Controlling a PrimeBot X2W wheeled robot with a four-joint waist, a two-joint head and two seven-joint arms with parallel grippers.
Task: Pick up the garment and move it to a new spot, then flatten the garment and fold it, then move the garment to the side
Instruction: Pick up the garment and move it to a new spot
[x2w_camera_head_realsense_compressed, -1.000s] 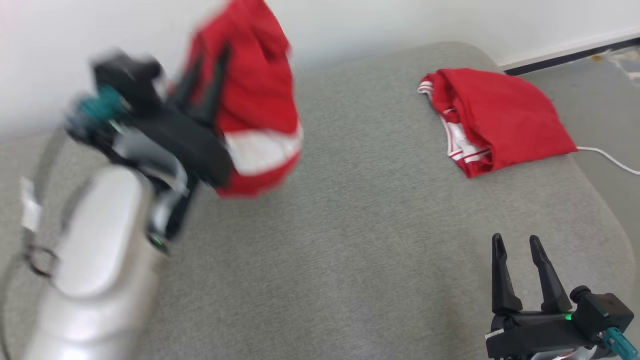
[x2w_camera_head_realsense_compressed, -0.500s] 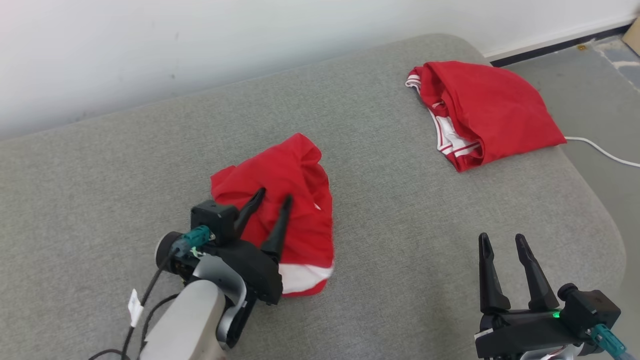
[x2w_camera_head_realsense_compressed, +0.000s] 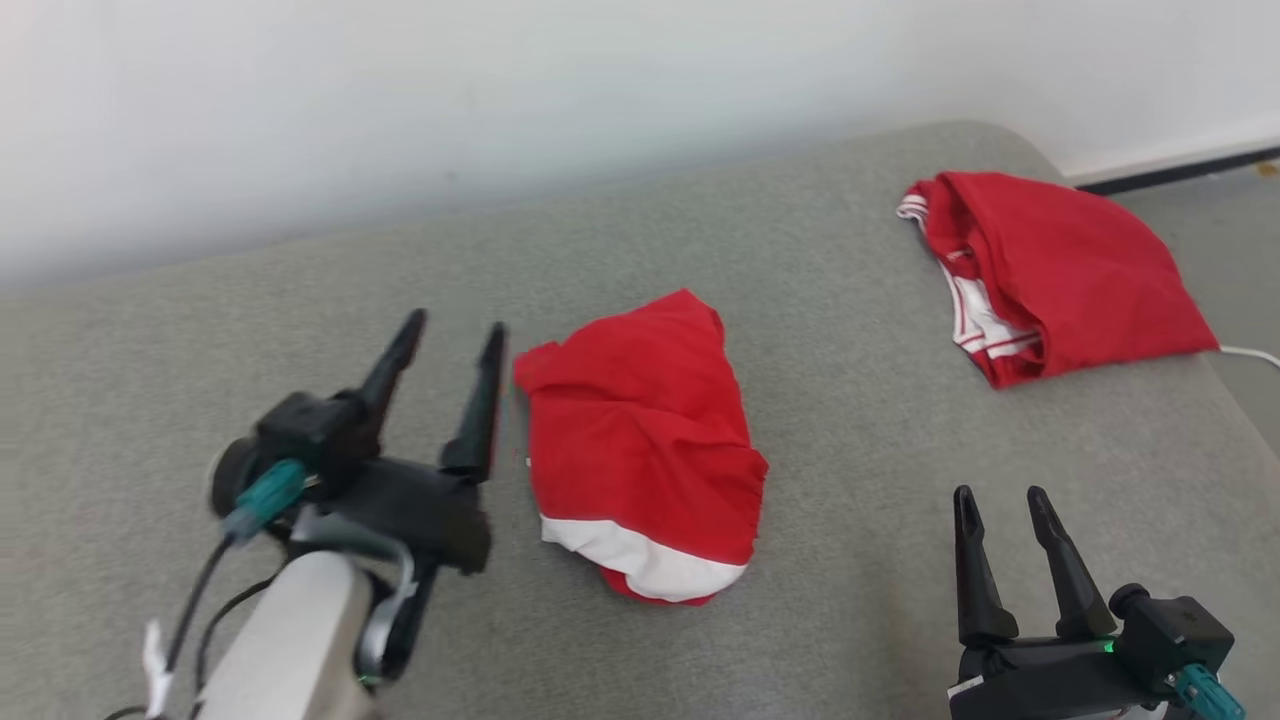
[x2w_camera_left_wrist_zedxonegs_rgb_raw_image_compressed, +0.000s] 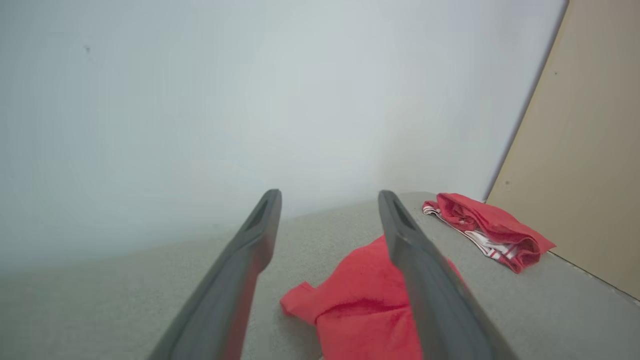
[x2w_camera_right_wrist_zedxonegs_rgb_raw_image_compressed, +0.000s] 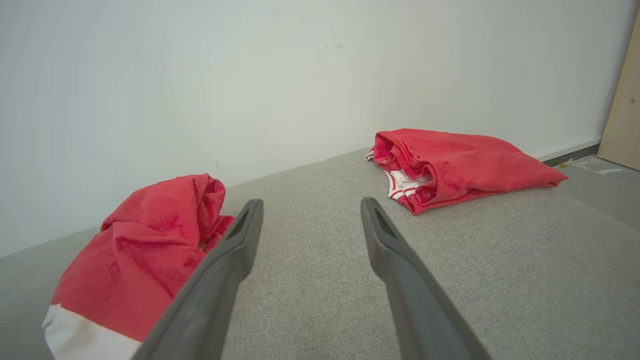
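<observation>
A crumpled red garment (x2w_camera_head_realsense_compressed: 640, 440) with a white band at its near end lies in a heap on the grey cushion (x2w_camera_head_realsense_compressed: 820, 400), near the middle. It also shows as the garment (x2w_camera_left_wrist_zedxonegs_rgb_raw_image_compressed: 360, 305) in the left wrist view and the garment (x2w_camera_right_wrist_zedxonegs_rgb_raw_image_compressed: 145, 250) in the right wrist view. My left gripper (x2w_camera_head_realsense_compressed: 455, 330) hovers open just left of the heap, its fingers spread and holding nothing. At the lower right, well clear of the cloth, my right gripper (x2w_camera_head_realsense_compressed: 1000, 495) stands open and empty.
A second red garment (x2w_camera_head_realsense_compressed: 1050, 265) with white trim lies folded at the cushion's far right corner. A white wall (x2w_camera_head_realsense_compressed: 500, 100) runs behind the cushion. A white cable (x2w_camera_head_realsense_compressed: 1250, 352) trails off the right edge, above the grey floor (x2w_camera_head_realsense_compressed: 1235, 250).
My left gripper swung the garment down from the air, opened and let it drop on the cushion, then drew back to the left. The head camera shifted. The right gripper stayed put.
</observation>
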